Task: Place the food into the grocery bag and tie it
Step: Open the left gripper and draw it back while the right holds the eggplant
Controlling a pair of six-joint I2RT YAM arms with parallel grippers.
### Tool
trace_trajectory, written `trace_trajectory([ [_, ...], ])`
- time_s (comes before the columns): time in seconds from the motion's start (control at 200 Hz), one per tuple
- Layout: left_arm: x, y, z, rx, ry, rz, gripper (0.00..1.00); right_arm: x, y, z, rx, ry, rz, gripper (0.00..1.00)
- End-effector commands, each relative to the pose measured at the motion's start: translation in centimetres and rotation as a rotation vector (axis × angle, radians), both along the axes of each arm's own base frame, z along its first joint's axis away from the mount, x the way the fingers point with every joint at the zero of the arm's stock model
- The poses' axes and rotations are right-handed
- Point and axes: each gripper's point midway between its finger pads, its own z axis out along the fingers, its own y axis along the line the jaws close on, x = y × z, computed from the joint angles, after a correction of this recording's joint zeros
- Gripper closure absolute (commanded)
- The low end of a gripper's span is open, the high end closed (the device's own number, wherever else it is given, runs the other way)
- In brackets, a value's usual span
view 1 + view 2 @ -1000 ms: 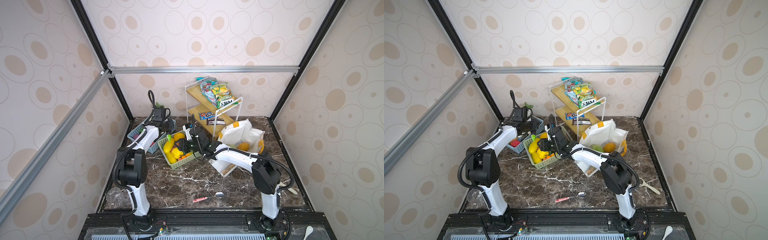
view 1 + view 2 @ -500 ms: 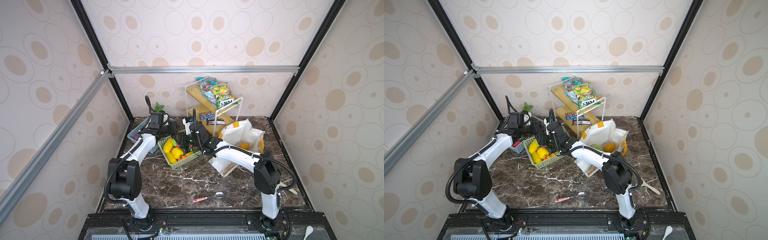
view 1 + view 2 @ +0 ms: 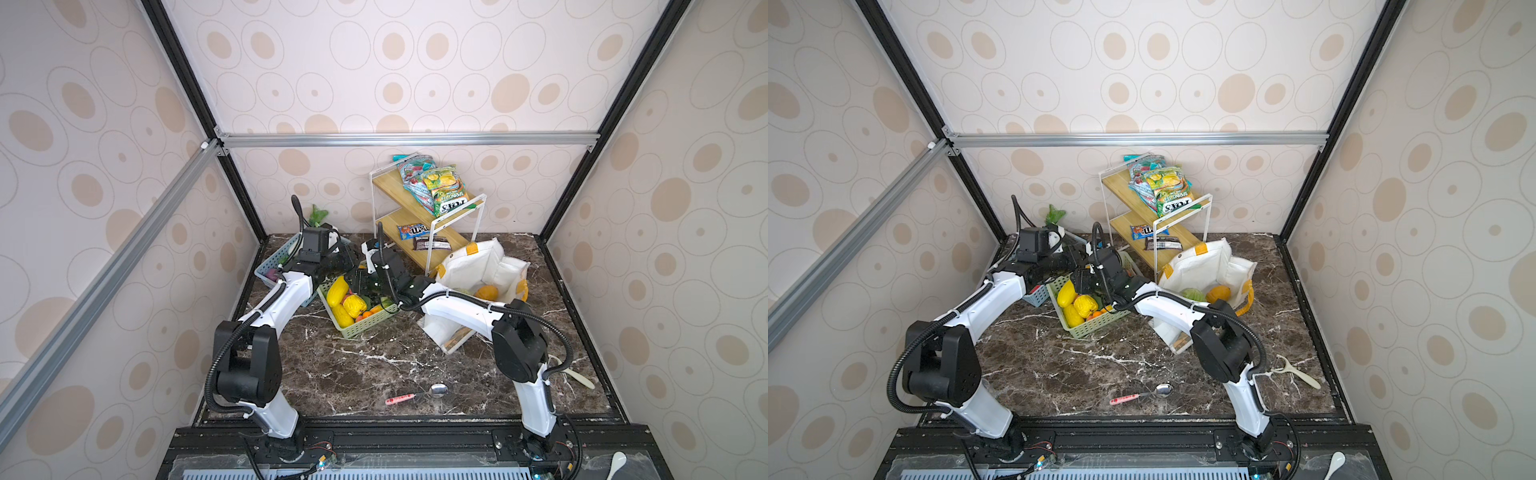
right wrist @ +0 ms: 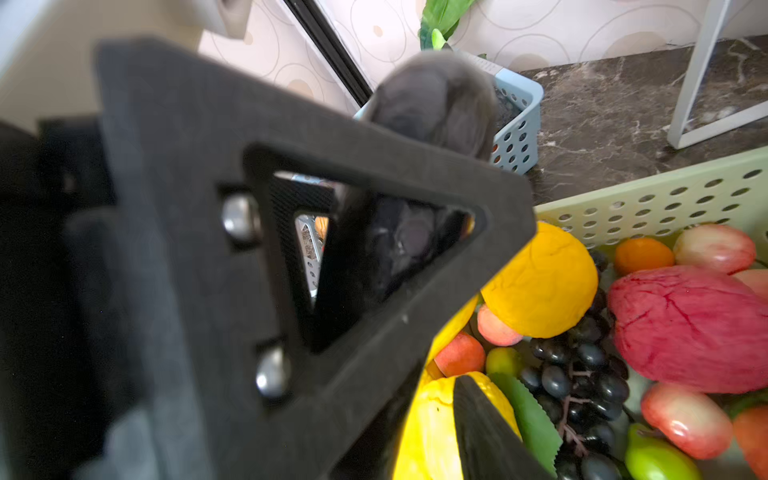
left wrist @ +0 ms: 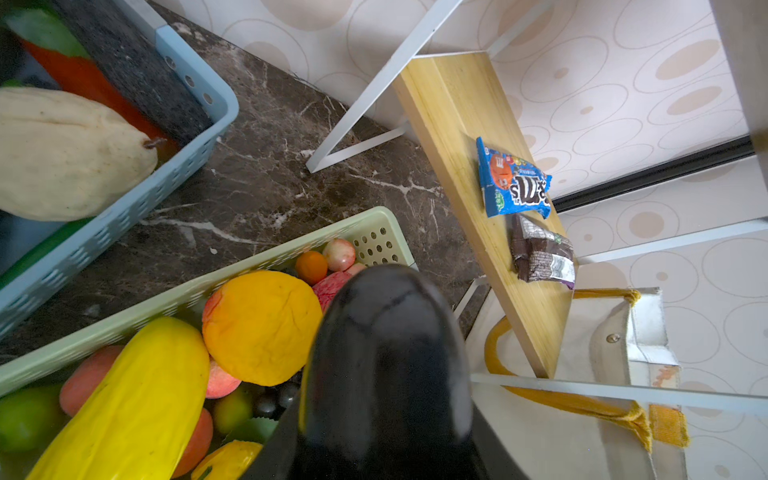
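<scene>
Left gripper (image 3: pixel 338 262) clamped on what looks like a dark eggplant (image 5: pixel 386 353) above the green basket (image 5: pixel 208 286), mid-transfer toward the grocery bag (image 3: pixel 469 266) standing open beside it; next calls for handing it over to the right gripper (image 3: pixel 362 284), grip unreadable, then letting go.

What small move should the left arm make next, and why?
Probably release the dark eggplant to the right gripper and back away. The left gripper appears to hold it above the green basket, and the bag's mouth stands open nearby, with food already inside.
</scene>
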Motion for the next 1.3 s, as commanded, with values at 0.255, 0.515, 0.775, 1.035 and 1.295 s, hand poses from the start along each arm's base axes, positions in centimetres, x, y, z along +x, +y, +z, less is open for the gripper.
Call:
trace_trajectory([
  [0.255, -0.5, -0.6, 2.5, -0.046, -0.052, 0.006, 0.54, 0.3, 0.2, 1.1, 0.075, 0.009, -0.013, 0.62],
  [0.515, -0.3, -0.2, 2.5, -0.030, -0.048, 0.029, 0.44, -0.1, 0.0, 0.7, 0.083, 0.031, -0.010, 0.66],
  [0.775, 0.2, 0.6, 2.6, 0.013, -0.049, 0.058, 0.23, -0.5, -0.2, 0.7, 0.079, 0.031, -0.003, 0.68],
  [1.035, 1.4, 3.3, 4.9, 0.066, -0.090, 0.119, 0.19, -1.3, -0.9, 0.5, 0.074, 0.039, 0.008, 0.68],
  [1.295, 1.4, 6.8, 5.2, 0.050, -0.097, 0.205, 0.19, -2.7, -2.2, 2.1, 0.078, 0.029, 0.021, 0.68],
])
